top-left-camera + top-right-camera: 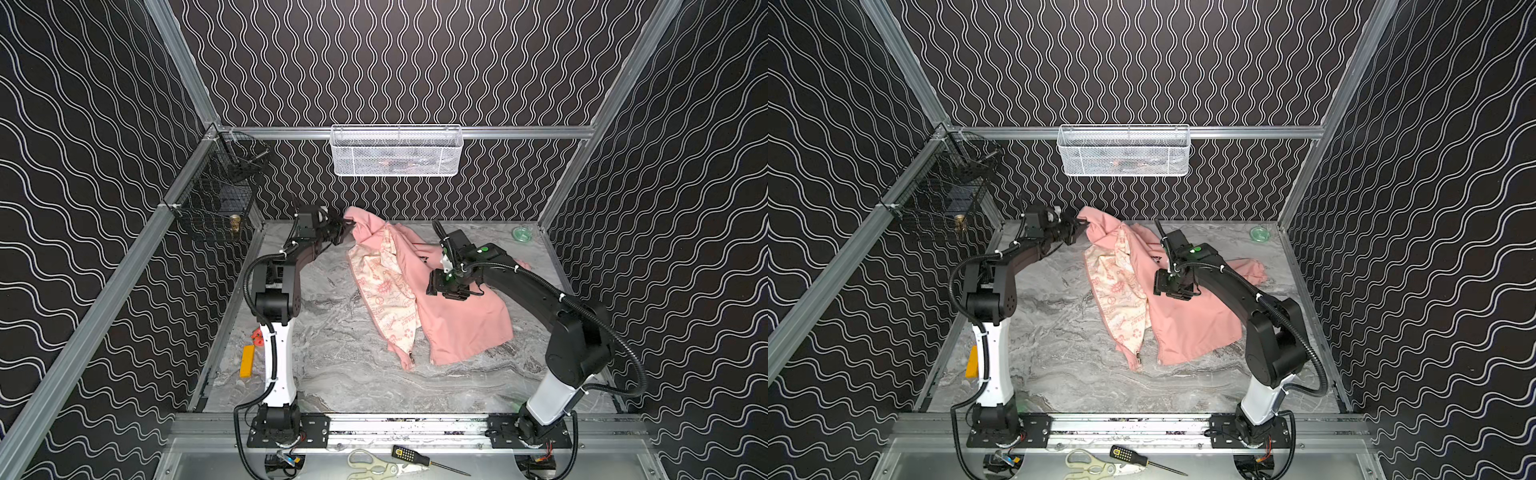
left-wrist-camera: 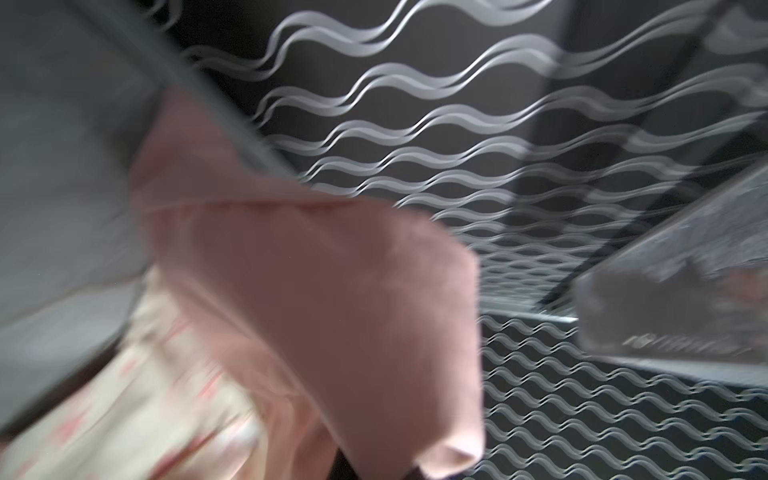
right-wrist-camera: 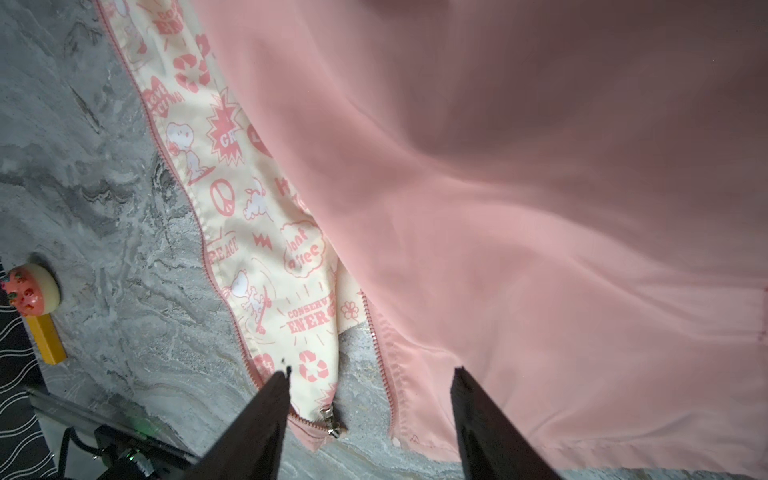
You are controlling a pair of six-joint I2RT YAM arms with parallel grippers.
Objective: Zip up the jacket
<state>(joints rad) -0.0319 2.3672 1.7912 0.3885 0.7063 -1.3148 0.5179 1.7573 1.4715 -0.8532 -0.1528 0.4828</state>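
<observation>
Pinching the far top corner of the small salmon-pink thin fabric jacket [image 1: 457, 324], the left gripper [image 1: 348, 226] is clenched on the cloth and holds that corner up off the grey marble-pattern tabletop [image 1: 332, 374]. Its wrist view is blurry, mostly pink fabric. The rest of the jacket lies across the middle-right of the table, front open, with one flap turned over so the cream printed lining [image 1: 386, 286] shows. A small metal zipper pull [image 3: 332, 424] sits at that flap's hem, and the two rows of teeth are apart. Meanwhile the right gripper [image 3: 372, 374] hangs over the pink panel, fingers spread, nothing between them
</observation>
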